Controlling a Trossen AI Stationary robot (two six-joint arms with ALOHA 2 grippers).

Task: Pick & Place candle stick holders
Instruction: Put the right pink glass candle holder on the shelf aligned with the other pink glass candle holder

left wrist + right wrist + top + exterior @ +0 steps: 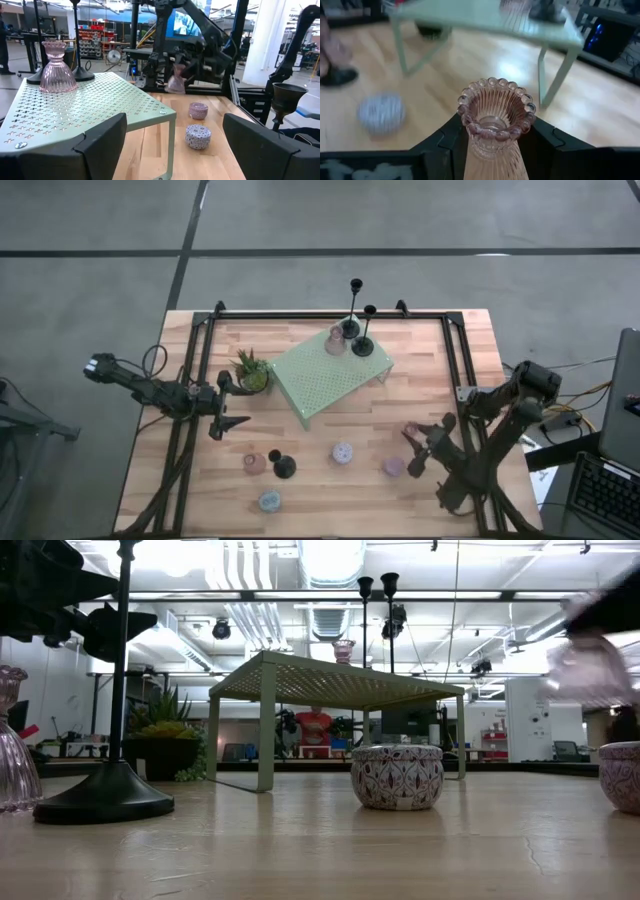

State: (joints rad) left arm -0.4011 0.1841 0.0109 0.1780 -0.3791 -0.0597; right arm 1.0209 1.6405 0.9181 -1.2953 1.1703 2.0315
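My right gripper (418, 448) is over the table's right side, shut on a pinkish glass cup (495, 120), which shows blurred in the low view (590, 650). My left gripper (225, 412) is open and empty, left of the pale green stand (325, 380), near the plant (252, 372). Two black sticks (360, 320) and another pink cup (335, 340) stand on the stand's far end. A third black stick (284, 468) and a pink cup (254, 463) stand on the table near the front, with three pucks (342, 452), (393, 467), (268, 500). My right gripper pinches the pink glass cup between its two fingers (445, 142), on its ribbed body just below the beaded rim (476, 137). The rim end points up. In the low view the cup shows above the table top, clear of it.
Black frame rails run along the table's left, right and far sides (455, 350). The nearest puck (393, 467) lies just beside my right gripper. Bare wood lies between the stand and the front objects.
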